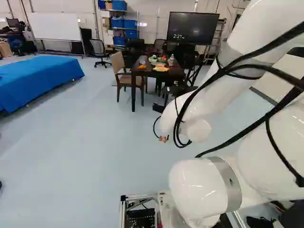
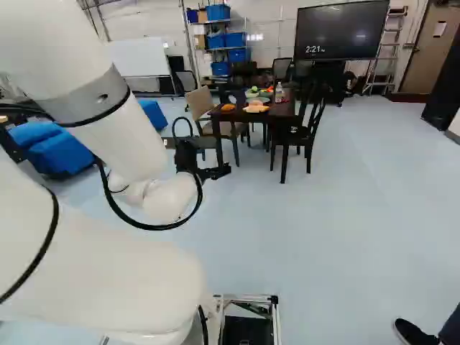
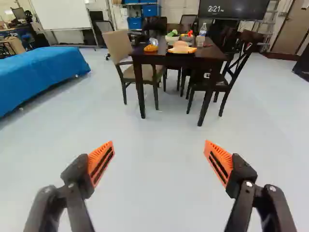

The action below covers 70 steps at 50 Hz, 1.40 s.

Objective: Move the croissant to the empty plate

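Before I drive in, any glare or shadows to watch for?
Left base view: small bright glints on the arm's white shell. Right base view: its upper part looks washed out. Wrist view: soft shadow along the blue cover's foot; orange pads without glare.

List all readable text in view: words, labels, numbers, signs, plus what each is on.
"2:21", on the big dark screen; smaller characters after it too small to read.
Sheet on the door: too small to read.
Bottle: any label too blurred.
No other legible text.
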{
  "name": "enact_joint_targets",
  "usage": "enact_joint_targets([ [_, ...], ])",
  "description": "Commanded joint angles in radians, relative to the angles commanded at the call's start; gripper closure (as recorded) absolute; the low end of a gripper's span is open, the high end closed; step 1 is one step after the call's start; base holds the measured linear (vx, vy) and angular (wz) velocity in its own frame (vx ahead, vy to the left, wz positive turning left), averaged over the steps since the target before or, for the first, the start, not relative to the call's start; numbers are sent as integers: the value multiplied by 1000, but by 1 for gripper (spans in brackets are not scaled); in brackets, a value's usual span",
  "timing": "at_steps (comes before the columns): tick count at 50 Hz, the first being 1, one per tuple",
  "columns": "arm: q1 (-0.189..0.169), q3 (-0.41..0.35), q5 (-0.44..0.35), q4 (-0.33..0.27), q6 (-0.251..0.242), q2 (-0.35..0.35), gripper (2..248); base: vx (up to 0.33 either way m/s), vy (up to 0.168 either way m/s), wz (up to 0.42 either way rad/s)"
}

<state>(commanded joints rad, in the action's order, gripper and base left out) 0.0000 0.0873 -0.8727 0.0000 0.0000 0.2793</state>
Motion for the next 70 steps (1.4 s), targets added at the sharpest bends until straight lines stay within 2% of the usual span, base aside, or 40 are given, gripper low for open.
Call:
enact_joint_targets([
  [59,0,0,0,0,0,0,3,238,0,-33],
  [70,0,0,0,0,0,0,3,210,58,130],
])
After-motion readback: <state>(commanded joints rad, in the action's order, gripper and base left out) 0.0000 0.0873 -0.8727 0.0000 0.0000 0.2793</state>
